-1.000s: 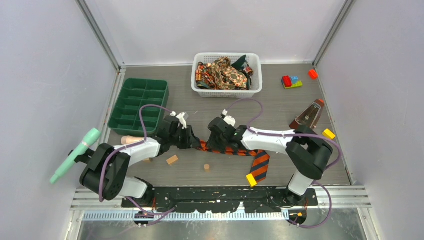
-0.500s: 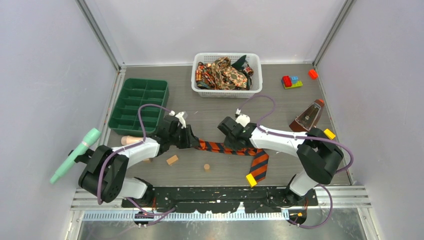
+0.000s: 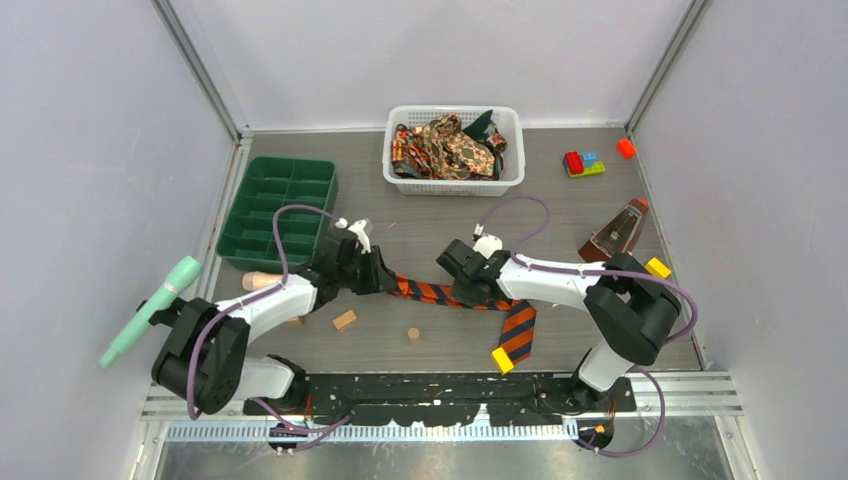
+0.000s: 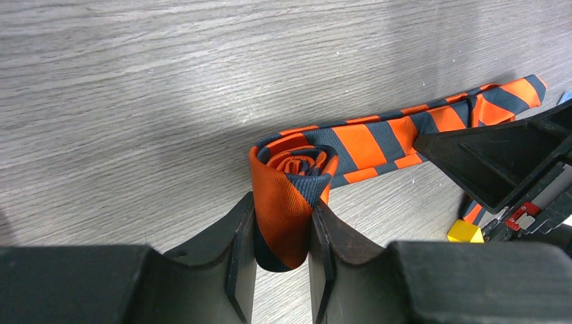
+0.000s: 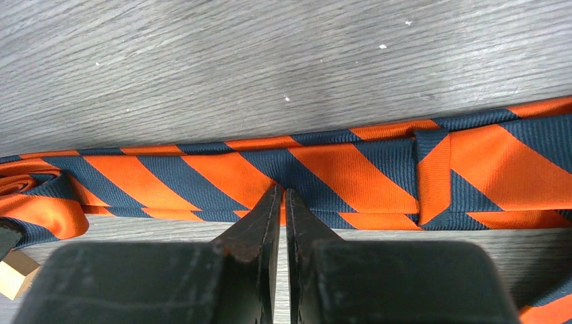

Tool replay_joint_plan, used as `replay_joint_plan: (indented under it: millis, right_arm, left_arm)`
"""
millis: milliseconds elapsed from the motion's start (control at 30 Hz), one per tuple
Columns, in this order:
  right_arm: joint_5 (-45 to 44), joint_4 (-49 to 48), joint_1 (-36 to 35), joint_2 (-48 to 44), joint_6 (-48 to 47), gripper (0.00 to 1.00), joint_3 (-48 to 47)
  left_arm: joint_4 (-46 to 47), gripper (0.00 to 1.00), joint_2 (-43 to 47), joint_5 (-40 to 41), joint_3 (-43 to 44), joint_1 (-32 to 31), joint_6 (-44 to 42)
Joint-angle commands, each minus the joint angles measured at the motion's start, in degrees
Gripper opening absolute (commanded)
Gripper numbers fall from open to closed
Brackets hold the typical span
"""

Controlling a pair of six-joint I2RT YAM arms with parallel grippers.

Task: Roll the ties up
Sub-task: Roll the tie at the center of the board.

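Observation:
An orange-and-dark striped tie (image 3: 430,292) lies across the table's middle, its wide end (image 3: 520,335) bent toward the near edge. Its narrow end is wound into a small roll (image 4: 293,175). My left gripper (image 4: 282,223) is shut on that roll, one finger on each side; from above it (image 3: 385,280) sits at the tie's left end. My right gripper (image 5: 280,196) has its jaws nearly together, pinching the near edge of the flat striped tie (image 5: 351,169); from above it (image 3: 462,293) stands mid-tie. More ties (image 3: 450,145), paisley and dark green, fill the basket.
The white mesh basket (image 3: 400,180) stands at the back centre and a green compartment tray (image 3: 280,200) at the left. Near the tie lie a wooden block (image 3: 344,320), a small cylinder (image 3: 413,334) and a yellow block (image 3: 502,360). A metronome (image 3: 615,235) stands to the right.
My right gripper slid right along the tie and its jaws closed down onto the fabric. The left gripper kept its hold on the roll and barely shifted.

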State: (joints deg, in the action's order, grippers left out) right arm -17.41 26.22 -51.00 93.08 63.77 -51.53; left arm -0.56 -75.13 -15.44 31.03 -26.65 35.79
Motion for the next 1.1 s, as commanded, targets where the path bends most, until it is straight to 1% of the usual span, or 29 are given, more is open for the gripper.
replay_joint_plan:
  millis: [0,200,400,467,567,633,733,867,1067]
  right_arm:
    - [1.0,1.3,-0.5,0.1,1.4,0.12,3.3]
    - [2.5,0.7,-1.6,0.1,1.7,0.1,3.8]
    - [2.7,0.7,-2.0,0.1,1.6,0.1,4.2]
    - [2.7,0.6,-2.0,-0.3,1.6,0.1,4.3]
    - [3.0,-0.1,-2.1,-1.5,0.8,0.11,4.5]
    - [3.6,-1.0,-2.1,-2.8,0.0,0.13,4.7]
    - [4.4,-2.4,-2.1,-5.2,-1.4,0.19,5.1]
    - [4.2,-3.6,-2.2,-11.6,-2.6,0.27,6.0]
    - [2.4,-3.6,-2.2,-21.6,-2.6,0.31,8.0]
  left_arm:
    - [-1.7,0.22,2.1,3.4,2.7,0.0,0.0]
    - [-2.1,0.2,1.8,4.8,3.2,0.0,0.8]
    - [-3.5,0.15,1.3,7.4,4.1,0.0,0.9]
    - [-5.2,0.12,0.8,8.9,5.1,-0.5,0.3]
    - [-9.1,0.11,0.2,13.5,7.1,-2.4,-1.5]
    - [-11.4,0.1,-0.7,17.2,8.5,-4.1,-2.5]
    - [-14.7,0.08,-2.6,21.0,10.7,-5.9,-3.6]
    - [-18.6,0.05,-4.6,26.2,13.3,-8.1,-5.0]
    - [-23.5,0.05,-6.5,34.5,16.6,-12.0,-6.7]
